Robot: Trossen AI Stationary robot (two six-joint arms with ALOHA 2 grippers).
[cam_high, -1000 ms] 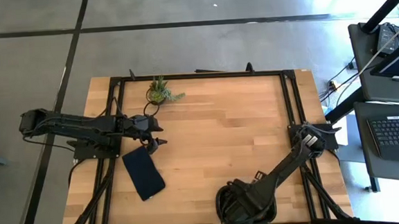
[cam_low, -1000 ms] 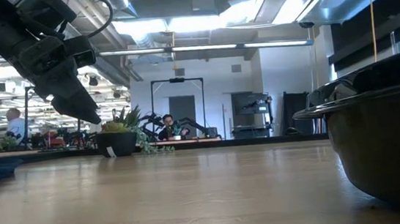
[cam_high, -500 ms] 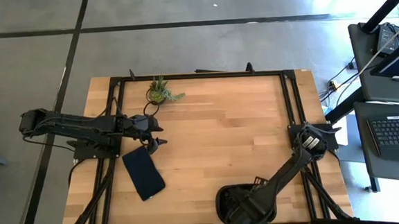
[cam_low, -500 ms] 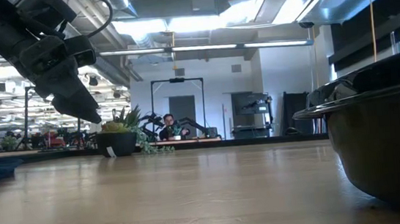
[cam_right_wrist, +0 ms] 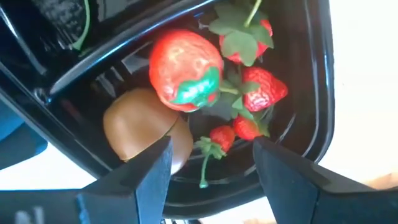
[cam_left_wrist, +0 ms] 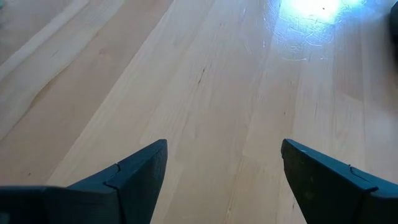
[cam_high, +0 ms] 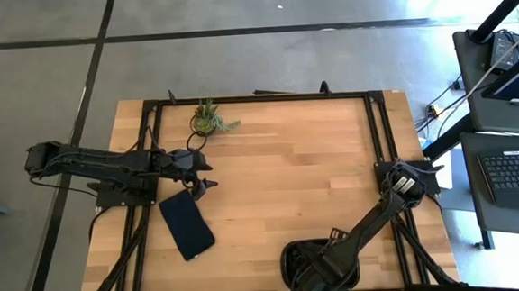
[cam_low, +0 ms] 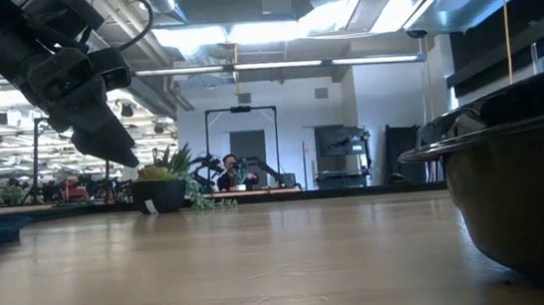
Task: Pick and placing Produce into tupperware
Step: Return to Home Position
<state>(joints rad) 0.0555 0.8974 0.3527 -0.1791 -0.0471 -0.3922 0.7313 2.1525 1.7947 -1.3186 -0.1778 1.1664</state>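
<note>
Strawberries (cam_right_wrist: 185, 67) and a brown kiwi (cam_right_wrist: 138, 129) lie in the black tupperware (cam_high: 290, 259), bottom centre of the high view. The right arm (cam_high: 376, 213) hangs over it, jaws spread. The left arm (cam_high: 107, 168), mid-left, holds its jaws spread above the worktop (cam_high: 288, 162).

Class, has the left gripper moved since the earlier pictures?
No. The left gripper sits open where it was, between the potted plant and the dark navy slab.

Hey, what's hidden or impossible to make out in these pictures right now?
High view: contents of the tupperware, covered by the right arm.
Low view: same contents, behind its near wall; the picture's right edge cuts it off.
Right wrist view: other compartments cut off; only strawberries and a brown fruit show.
</note>
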